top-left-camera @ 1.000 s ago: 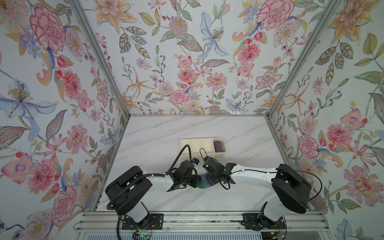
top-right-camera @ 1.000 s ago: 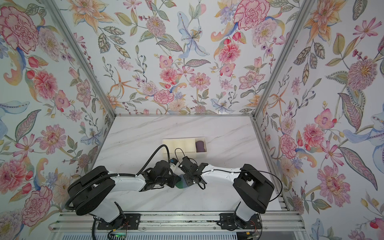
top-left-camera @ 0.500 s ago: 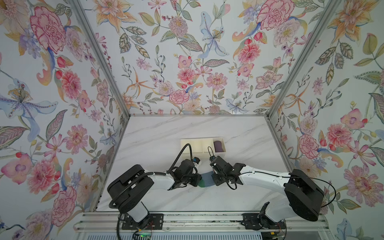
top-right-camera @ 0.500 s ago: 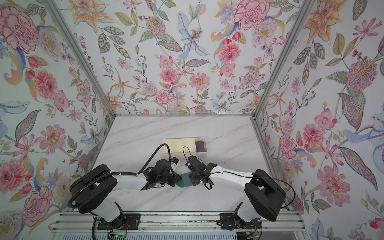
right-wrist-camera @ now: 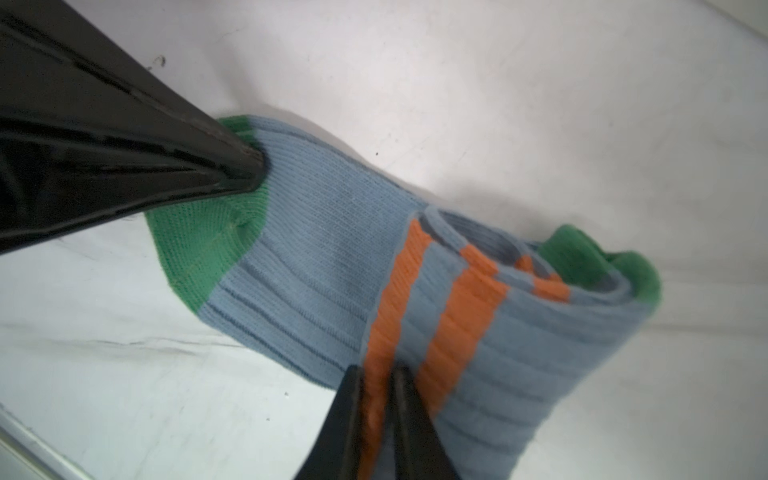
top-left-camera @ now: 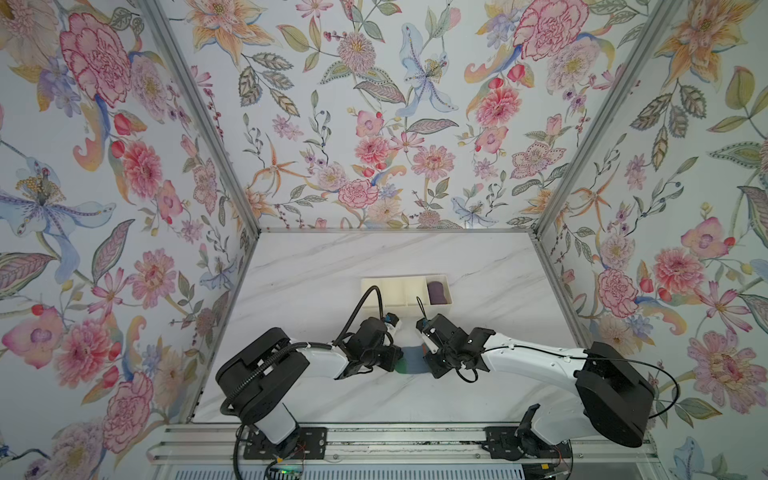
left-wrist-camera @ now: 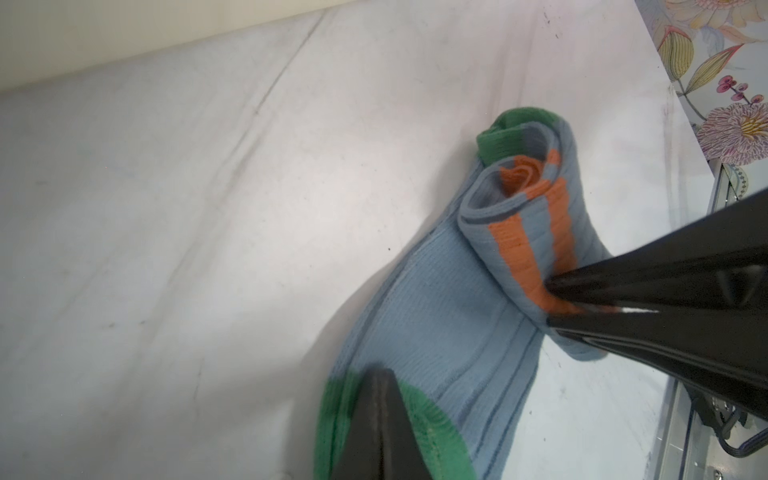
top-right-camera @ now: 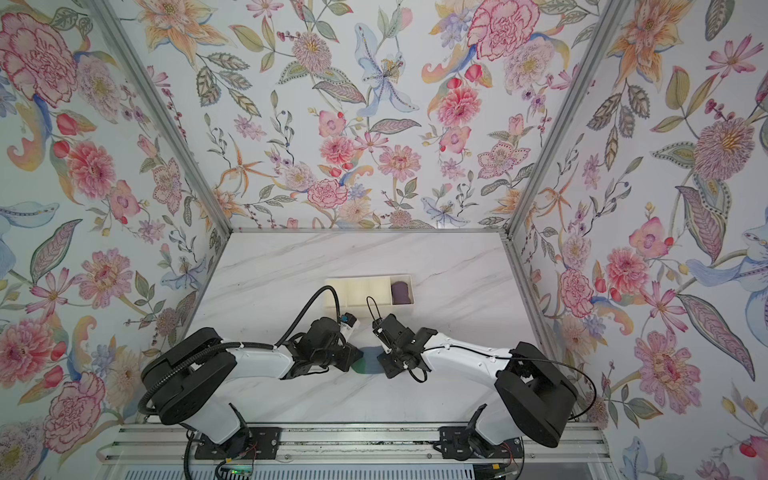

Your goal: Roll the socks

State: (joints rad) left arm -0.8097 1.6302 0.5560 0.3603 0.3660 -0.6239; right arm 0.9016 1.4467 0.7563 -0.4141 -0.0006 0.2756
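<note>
Where the silver aluminium rail (top-left-camera: 395,448) runs along the front edge, both arm bases are seen bolted down, and the white marble-patterned table (top-left-camera: 316,266) is spread just beyond it. Near the table's front middle, the blue-grey ribbed socks with green toes and orange stripes (top-left-camera: 412,360) are stretched between the two grippers. They are shown there in both top views as a short strip of blue-grey. The socks are only partly rolled: a loose coil is formed at the orange-striped end, with a green patch tucked into its far side, while the remaining length is left flat.

The left gripper (top-left-camera: 395,362) is closed tight on the socks. Its black tips are pinched on the green toe end, where the knit is puckered in the right wrist view. The right gripper (right-wrist-camera: 376,374) is clamped on the coil, and a fold of orange stripe is caught between its narrow black fingers (right-wrist-camera: 349,399). The middle of the socks is touching the table.

Farther back, a cream rectangular compartment tray (top-left-camera: 390,286) is set on the marble. A dark purple rolled bundle (top-left-camera: 437,291) is lodged in its right-end compartment. Behind everything, the floral-papered back wall (top-left-camera: 374,145) is raised.
</note>
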